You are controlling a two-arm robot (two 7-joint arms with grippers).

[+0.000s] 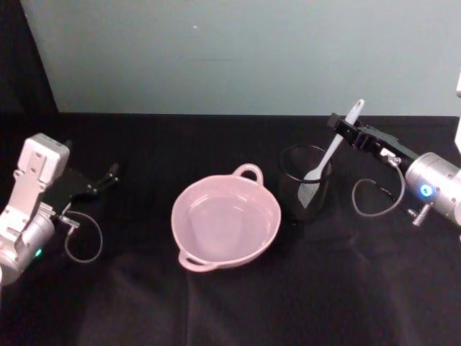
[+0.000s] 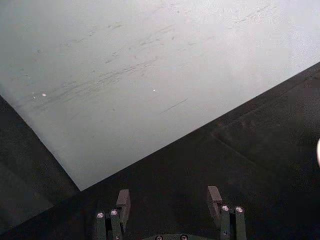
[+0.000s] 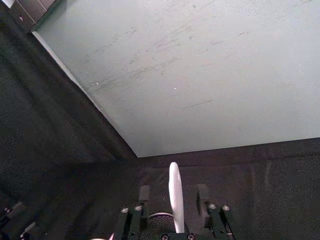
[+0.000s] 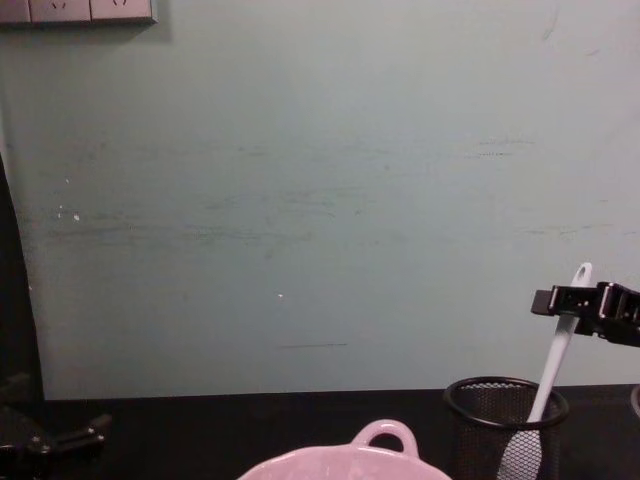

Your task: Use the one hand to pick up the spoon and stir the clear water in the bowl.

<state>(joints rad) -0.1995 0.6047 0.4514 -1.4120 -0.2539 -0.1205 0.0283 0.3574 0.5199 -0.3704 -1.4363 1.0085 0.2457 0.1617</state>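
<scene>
Now, right claw [image 1: 340,124] half-open astride white plastic spoon [image 1: 331,148] in black mesh cup [image 1: 306,200]; left claw [image 2: 168,197] wide.

We've got a plain pale green-grey wall [image 4: 320,200] right behind the table, matte and a bit scuffed, with faint streaks and a few tiny white specks. Up at its top left corner we can make out a row of grey wall sockets [image 4: 75,10]. The tabletop [image 1: 230,310] is all black cloth, and left of the wall there's just a dark strip [image 1: 25,50].
</scene>
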